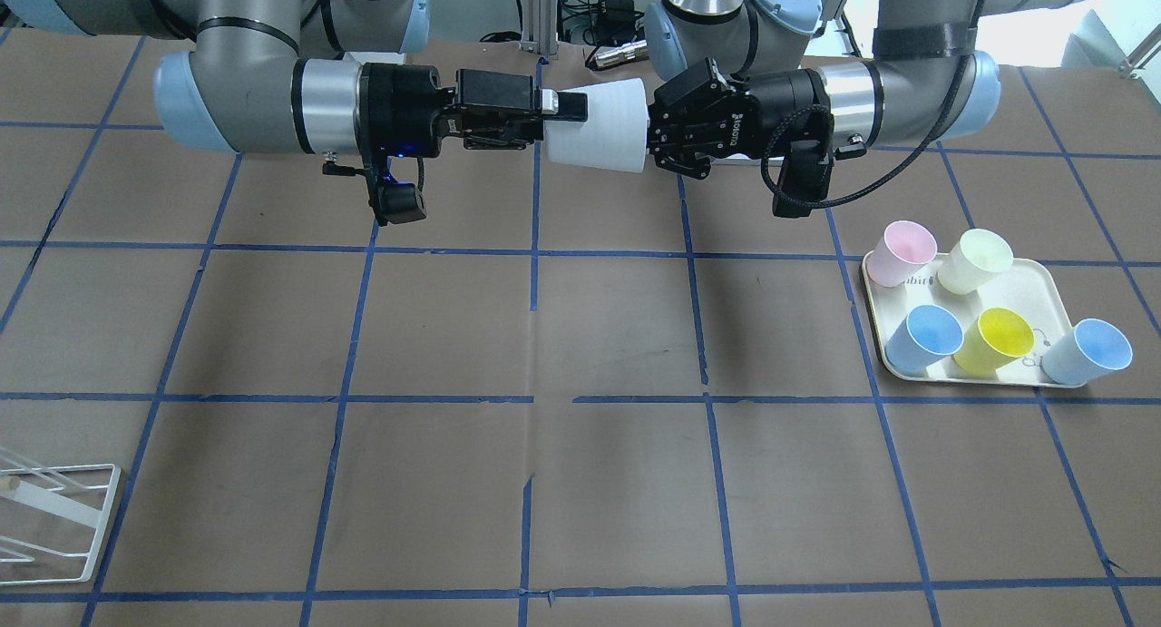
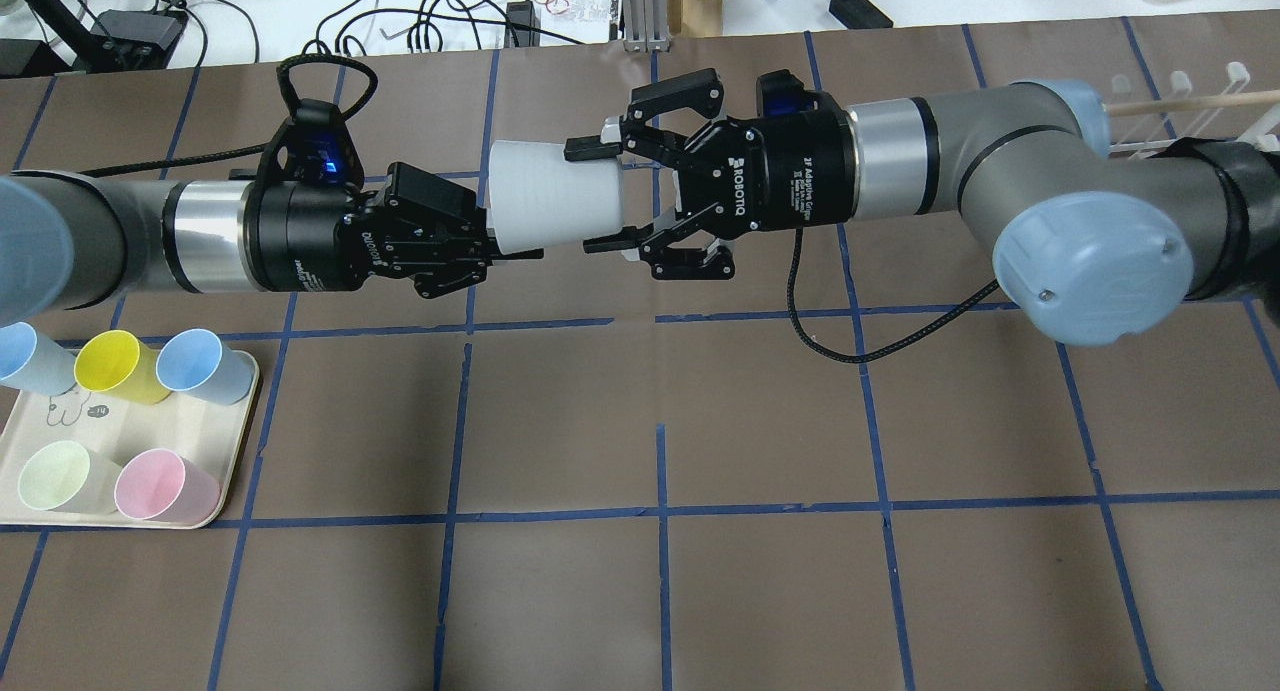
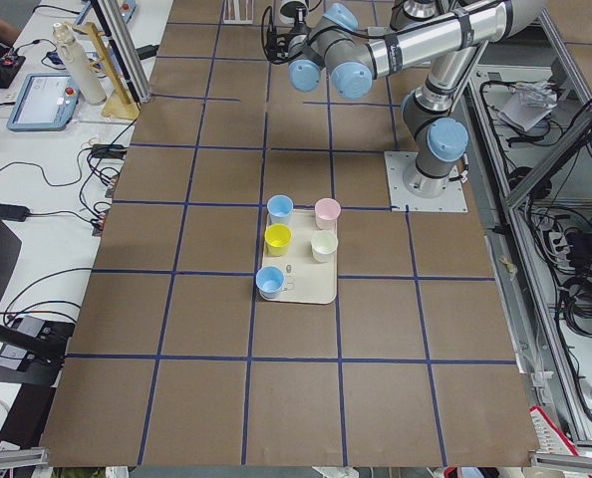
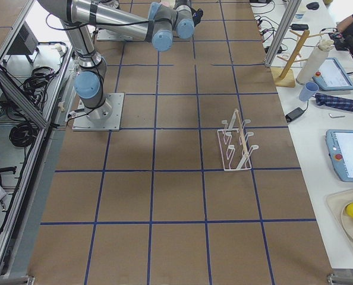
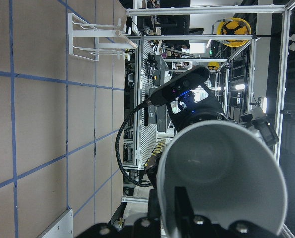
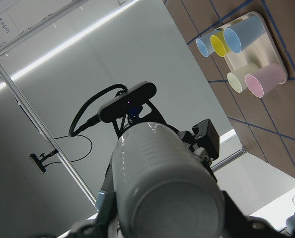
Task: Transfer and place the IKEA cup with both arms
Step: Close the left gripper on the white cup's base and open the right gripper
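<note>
The IKEA cup (image 1: 599, 123) is a whitish-grey tumbler held on its side in mid-air between both arms; it also shows in the overhead view (image 2: 550, 196). My left gripper (image 2: 510, 249) is shut on the cup's wide rim, with one finger (image 5: 184, 208) inside the mouth in the left wrist view. My right gripper (image 2: 600, 196) has its fingers on either side of the cup's narrow base, pads against the wall. In the right wrist view the base (image 6: 177, 208) faces the camera.
A cream tray (image 2: 150, 431) on my left holds two light-blue cups, a yellow, a pale green and a pink one. A white wire rack (image 1: 54, 518) stands on my right.
</note>
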Tool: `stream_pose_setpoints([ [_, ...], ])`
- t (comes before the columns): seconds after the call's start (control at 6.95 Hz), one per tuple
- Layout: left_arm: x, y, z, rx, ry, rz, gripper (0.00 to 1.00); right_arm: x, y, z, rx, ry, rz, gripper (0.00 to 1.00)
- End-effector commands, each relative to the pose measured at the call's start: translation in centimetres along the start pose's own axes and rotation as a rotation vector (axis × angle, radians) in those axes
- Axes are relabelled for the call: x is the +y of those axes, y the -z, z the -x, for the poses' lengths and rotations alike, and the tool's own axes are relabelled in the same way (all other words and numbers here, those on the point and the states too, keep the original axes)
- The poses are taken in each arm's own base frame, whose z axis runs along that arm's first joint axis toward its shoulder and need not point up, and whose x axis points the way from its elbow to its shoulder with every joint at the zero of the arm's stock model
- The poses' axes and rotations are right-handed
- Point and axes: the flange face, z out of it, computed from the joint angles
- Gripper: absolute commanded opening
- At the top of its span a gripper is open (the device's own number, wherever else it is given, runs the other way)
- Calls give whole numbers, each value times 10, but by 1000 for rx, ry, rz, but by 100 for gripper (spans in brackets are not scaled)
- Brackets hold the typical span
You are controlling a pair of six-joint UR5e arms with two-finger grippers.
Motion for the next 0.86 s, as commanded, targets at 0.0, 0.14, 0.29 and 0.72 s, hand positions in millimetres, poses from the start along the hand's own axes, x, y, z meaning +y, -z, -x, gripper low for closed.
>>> stream_pose_setpoints([
  [0.0, 0, 1, 0, 0, -2, -2, 0, 0, 1, 1, 1, -9, -2, 100],
  [0.14, 0, 1, -1, -1, -2, -3, 0, -2, 5, 2, -4, -21, -10, 100],
  [0.29, 1, 1, -3, -1, -6, -3, 0, -2, 9, 5, -11, -56, -16, 100],
  [0.72, 0, 7, -9, -15, -10, -5, 0, -22, 71, 19, -54, -42, -130, 100],
])
